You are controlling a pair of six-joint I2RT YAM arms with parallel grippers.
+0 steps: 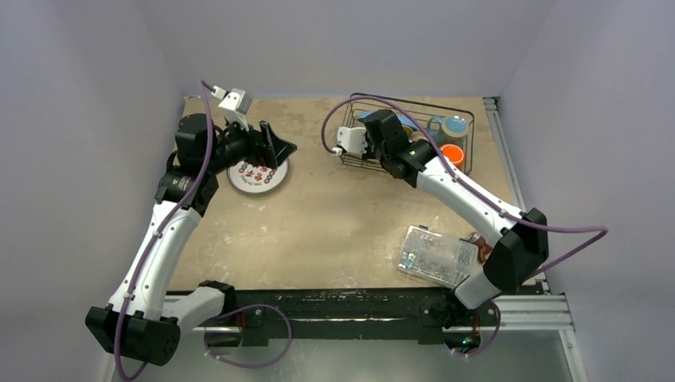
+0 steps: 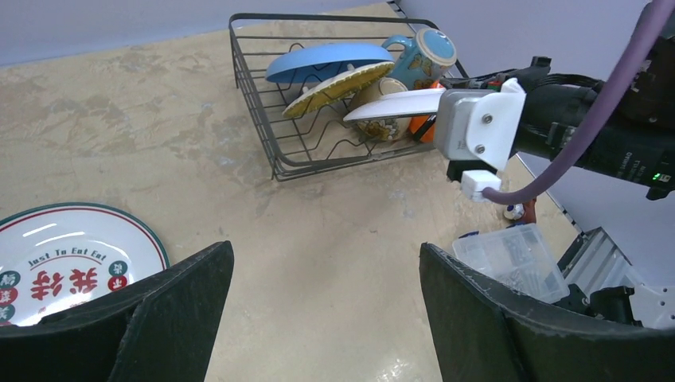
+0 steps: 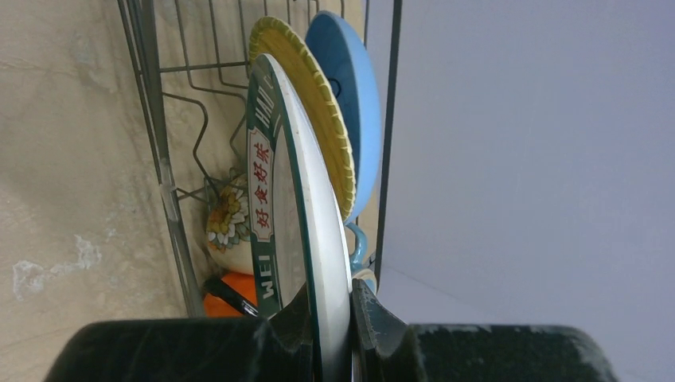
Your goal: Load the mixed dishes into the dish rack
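The black wire dish rack [image 1: 468, 127] stands at the back right. In it are a blue plate [image 2: 326, 62], a yellow dark-rimmed plate [image 2: 338, 86], a flowered white bowl [image 3: 227, 227], an orange cup [image 1: 452, 155] and a light-blue mug [image 1: 455, 125]. My right gripper [image 3: 330, 290] is shut on the rim of a white green-rimmed plate [image 3: 306, 199], which it holds on edge in the rack next to the yellow plate [image 3: 318, 103]. A second white green-rimmed plate [image 1: 257, 177] lies flat on the table at the left. My left gripper [image 2: 325, 248] is open and empty high above and just beyond its far right edge.
A clear plastic box of small parts [image 1: 438, 255] lies near the right arm's base, with a small red item beside it. Grey walls close in the table at the back and both sides. The right arm stretches across the table's right half.
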